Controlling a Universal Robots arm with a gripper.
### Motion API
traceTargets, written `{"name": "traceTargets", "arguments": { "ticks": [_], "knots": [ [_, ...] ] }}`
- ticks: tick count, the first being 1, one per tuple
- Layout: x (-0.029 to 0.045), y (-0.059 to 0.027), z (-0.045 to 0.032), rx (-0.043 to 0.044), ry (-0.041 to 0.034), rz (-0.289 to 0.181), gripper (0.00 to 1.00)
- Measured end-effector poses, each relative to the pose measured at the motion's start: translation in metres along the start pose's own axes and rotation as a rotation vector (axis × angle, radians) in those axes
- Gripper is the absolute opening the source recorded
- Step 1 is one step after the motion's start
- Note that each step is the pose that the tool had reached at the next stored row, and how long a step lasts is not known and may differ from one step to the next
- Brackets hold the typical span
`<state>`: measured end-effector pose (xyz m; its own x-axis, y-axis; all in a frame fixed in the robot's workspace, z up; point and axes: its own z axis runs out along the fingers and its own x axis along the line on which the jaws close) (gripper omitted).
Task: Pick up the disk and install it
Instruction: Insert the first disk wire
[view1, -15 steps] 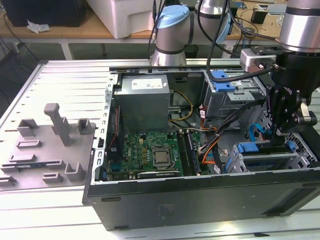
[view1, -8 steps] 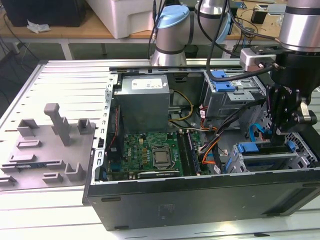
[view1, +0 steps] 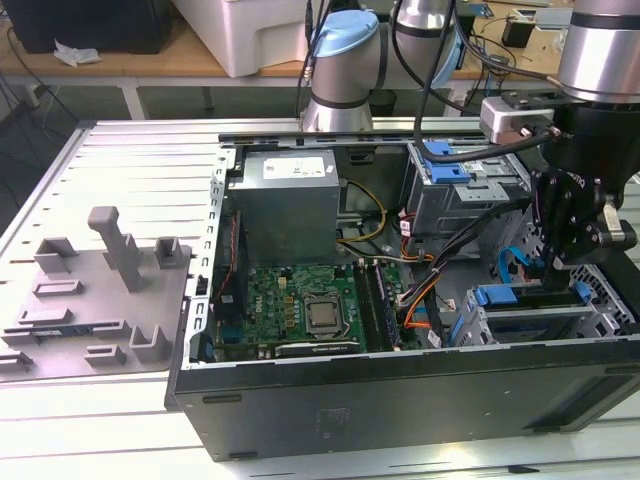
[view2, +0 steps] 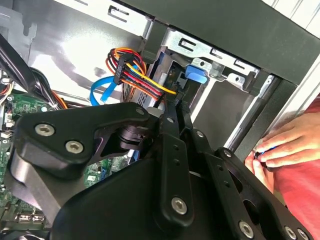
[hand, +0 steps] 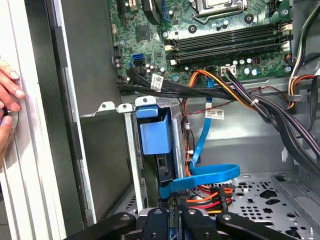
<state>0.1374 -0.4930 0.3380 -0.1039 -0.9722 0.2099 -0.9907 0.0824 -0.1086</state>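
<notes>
The disk's blue carrier bracket (hand: 154, 134) sits upright in the metal drive cage (hand: 131, 150) at the front corner of the open computer case. In the exterior view that bracket (view1: 495, 295) lies low at the right, in the cage (view1: 530, 322). My gripper (view1: 553, 268) hangs just above the cage's rear end, among the cables. In both wrist views its black fingers (view2: 170, 125) come together to a narrow tip (view2: 175, 102), shut, in line with the cage. My gripper (hand: 175, 216) has the blue data cable (hand: 200, 180) and the coloured power wires (view2: 135, 70) right beside it.
A person's hands are beyond the case's outer wall next to the cage, hand (hand: 7, 95). A second blue bracket (view1: 440, 155) sits in the upper bay. The motherboard (view1: 310, 305) and power supply (view1: 290, 200) lie toward the exterior view's left. A grey fixture plate (view1: 90, 300) lies outside the case.
</notes>
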Motion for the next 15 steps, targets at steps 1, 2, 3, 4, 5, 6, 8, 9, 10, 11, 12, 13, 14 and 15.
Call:
{"name": "traceTargets", "arguments": {
  "ticks": [1, 2, 3, 4, 5, 6, 8, 9, 10, 11, 12, 13, 14, 15],
  "knots": [
    [0.0000, 0.0000, 0.0000, -0.0020, -0.0001, 0.000, 0.17],
    [0.0000, 0.0000, 0.0000, -0.0050, -0.0036, 0.001, 0.17],
    [0.0000, 0.0000, 0.0000, -0.0052, -0.0046, 0.001, 0.17],
    [-0.0001, -0.0013, 0.0001, -0.0066, -0.0073, 0.002, 0.17],
    [-0.0001, -0.0013, 0.0001, -0.0092, -0.0106, 0.006, 0.17],
    [-0.0001, -0.0013, 0.0002, -0.0121, -0.0118, 0.009, 0.17],
    [-0.0001, -0.0013, 0.0002, -0.0136, -0.0120, 0.010, 0.17],
    [0.0000, -0.0014, 0.0002, -0.0141, -0.0120, 0.010, 0.17],
    [0.0000, -0.0014, 0.0002, -0.0140, -0.0120, 0.010, 0.17],
    [0.0000, -0.0014, 0.0002, -0.0140, -0.0119, 0.010, 0.17],
    [0.0001, -0.0014, 0.0002, -0.0142, -0.0120, 0.010, 0.17],
    [0.0001, -0.0015, 0.0002, -0.0145, -0.0118, 0.010, 0.17],
    [0.0001, -0.0016, 0.0003, -0.0152, -0.0120, 0.010, 0.17],
    [0.0001, -0.0016, 0.0002, -0.0160, -0.0120, 0.010, 0.17]
  ]
}}
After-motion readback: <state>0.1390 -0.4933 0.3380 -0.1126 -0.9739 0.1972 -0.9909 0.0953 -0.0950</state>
